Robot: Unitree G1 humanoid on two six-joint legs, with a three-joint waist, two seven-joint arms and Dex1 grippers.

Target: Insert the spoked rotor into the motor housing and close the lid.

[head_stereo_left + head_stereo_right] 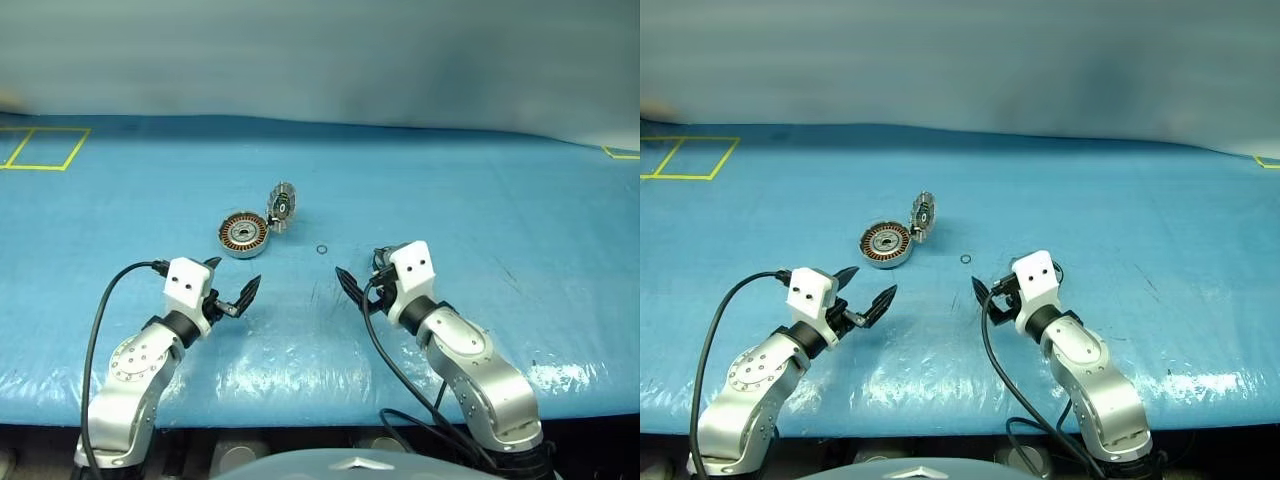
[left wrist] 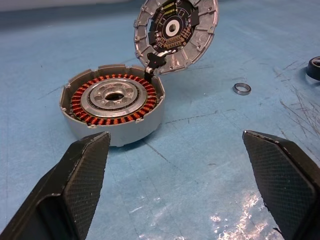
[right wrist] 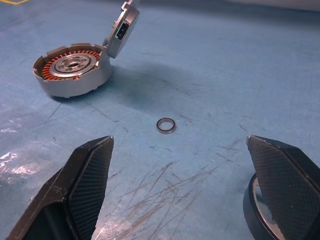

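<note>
Left wrist view — no readable writing on motor housing point(image 2: 112, 102); left gripper point(image 1: 228, 286), right gripper point(image 1: 357, 280) wide, empty.

This looks like a robotics lab or test workshop, not a home. A wide work surface point(image 1: 480, 200) is covered with a blue plastic sheet, scratched and scuffed in places, and yellow tape point(image 1: 40, 150) marks out squares at its far left corner and again at the far right edge, as on a marked test area. On the sheet lie bare machine parts: an opened motor housing point(image 2: 112, 107) with copper windings, its lid point(image 2: 176, 32) tilted up beside it, and a small loose ring point(image 3: 165, 125), all in front of a plain grey wall point(image 1: 320, 55).
</note>
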